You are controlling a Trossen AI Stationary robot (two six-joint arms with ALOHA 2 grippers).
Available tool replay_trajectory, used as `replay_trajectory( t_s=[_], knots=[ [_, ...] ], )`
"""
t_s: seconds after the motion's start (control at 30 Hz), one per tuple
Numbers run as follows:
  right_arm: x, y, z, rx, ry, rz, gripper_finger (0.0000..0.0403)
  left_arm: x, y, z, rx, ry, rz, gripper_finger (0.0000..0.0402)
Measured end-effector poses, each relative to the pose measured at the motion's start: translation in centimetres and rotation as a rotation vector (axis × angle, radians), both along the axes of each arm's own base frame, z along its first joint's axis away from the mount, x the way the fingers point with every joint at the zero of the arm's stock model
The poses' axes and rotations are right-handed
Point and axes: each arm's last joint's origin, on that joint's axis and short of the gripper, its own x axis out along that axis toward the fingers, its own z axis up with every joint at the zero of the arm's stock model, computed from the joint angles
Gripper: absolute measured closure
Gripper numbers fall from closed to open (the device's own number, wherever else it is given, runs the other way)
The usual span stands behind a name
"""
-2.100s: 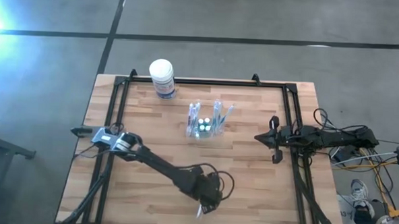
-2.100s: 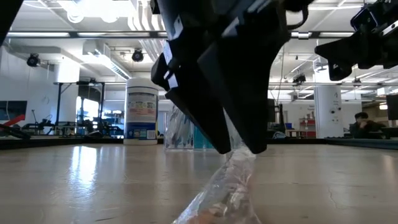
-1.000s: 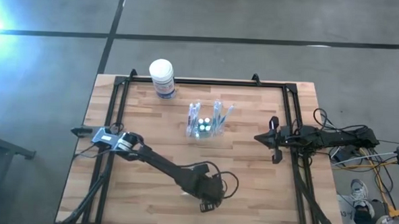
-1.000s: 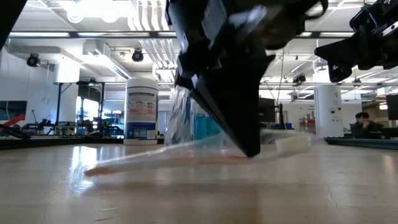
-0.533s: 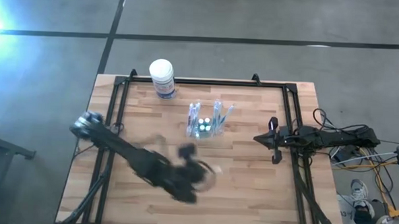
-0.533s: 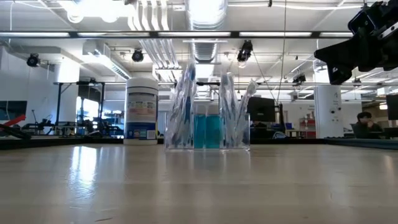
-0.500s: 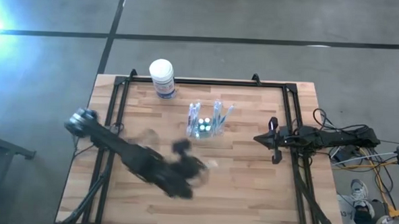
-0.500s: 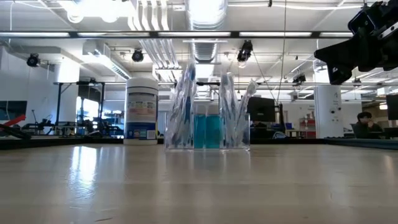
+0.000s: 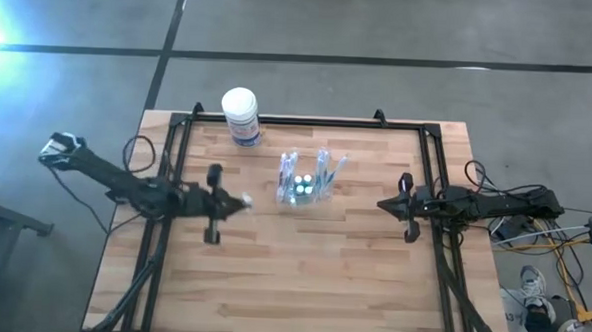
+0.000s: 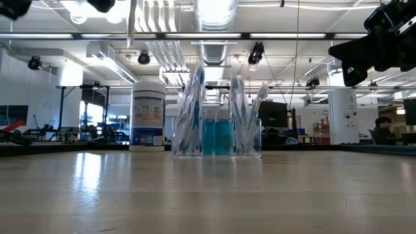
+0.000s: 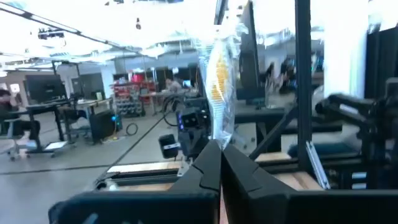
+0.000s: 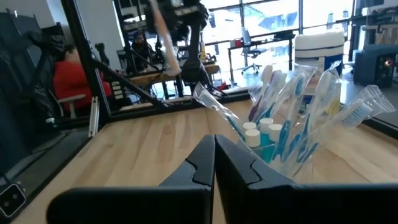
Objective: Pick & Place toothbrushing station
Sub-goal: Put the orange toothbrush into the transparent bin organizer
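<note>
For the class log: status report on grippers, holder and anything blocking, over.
Left gripper shut on wrapped toothbrush, left of holder. Right gripper shut, idle. Tub clear of path.

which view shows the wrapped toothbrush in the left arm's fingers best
The left wrist view: the wrapped toothbrush stands clear above the shut fingers. The high view shows only a pale tip by the left gripper; the low view shows a thin sliver at its top edge; the right wrist view shows it far off.

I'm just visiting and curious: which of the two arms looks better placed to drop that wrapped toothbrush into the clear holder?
Probably the left. Its gripper is shut on the wrapped toothbrush, raised above the table beside the toothbrushing station. The right gripper is shut and holds nothing, waiting at the table's right side.
</note>
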Motion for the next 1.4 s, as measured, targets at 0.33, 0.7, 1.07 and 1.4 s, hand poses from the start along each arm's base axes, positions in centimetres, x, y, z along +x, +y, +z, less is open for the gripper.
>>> replay_trajectory(
  t_s=[0.33, 0.7, 1.07, 1.4],
  knots=[
    [0.2, 0.0, -0.3, -0.017, 0.029, -0.007, 0.0394, -3.6, 4.1, -4.3, -0.003, -0.066, -0.031, 0.0401],
    [0.3, 0.0, 0.1, -0.039, 0.0, 0.0, 0.0394, -3.8, 4.2, -6.3, -0.009, -0.017, -0.039, 0.0401],
    [0.8, 0.2, 0.7, -0.107, -0.057, 0.011, 0.036, -1.3, 4.4, -4.4, -0.009, 0.095, 0.087, 0.0401],
    [1.3, 0.2, 1.8, -0.161, -0.172, 0.0, 0.0226, 9.7, 2.9, 2.0, 0.095, 0.187, -0.01, 0.0401]
  ],
)
